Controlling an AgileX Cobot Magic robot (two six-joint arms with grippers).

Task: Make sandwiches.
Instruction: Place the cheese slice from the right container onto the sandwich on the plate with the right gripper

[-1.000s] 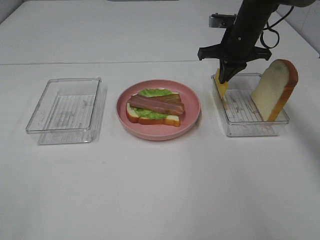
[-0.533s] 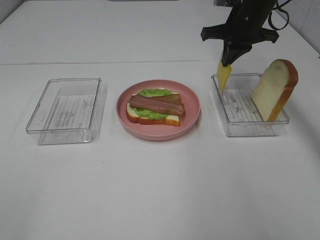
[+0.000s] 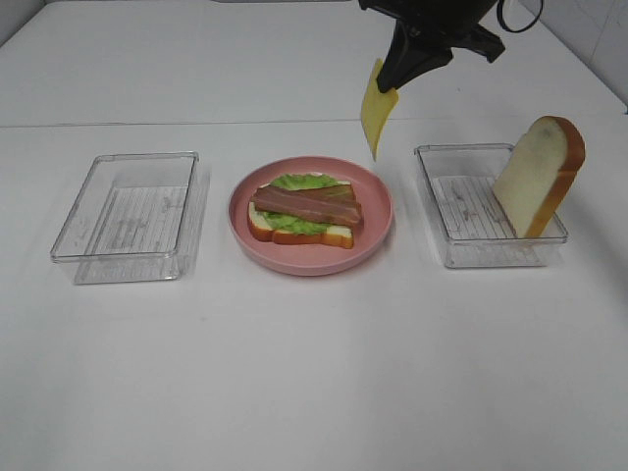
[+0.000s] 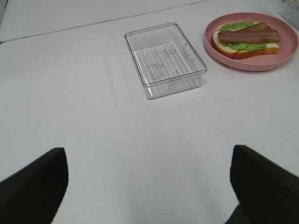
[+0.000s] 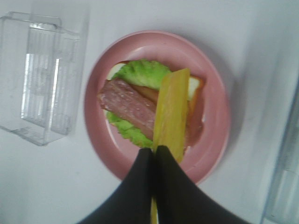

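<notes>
Right end effector (image 3: 385, 84) is pinched tight on the cheese slice (image 3: 374, 113), dangling it near the pink plate (image 3: 310, 267), while the left end effector (image 4: 148, 184) gapes wide with nothing in it.

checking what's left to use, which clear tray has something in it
The clear tray on the right of the table: a bread slice stands leaning in it. The left tray holds nothing.

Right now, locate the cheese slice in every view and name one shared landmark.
Exterior high: cheese slice hangs from the right gripper, up and right of the pink plate.
Left wrist: not in view.
Right wrist: it dangles from the shut jaws, over the bacon.
Shared landmark: the pink plate, in all three.
</notes>
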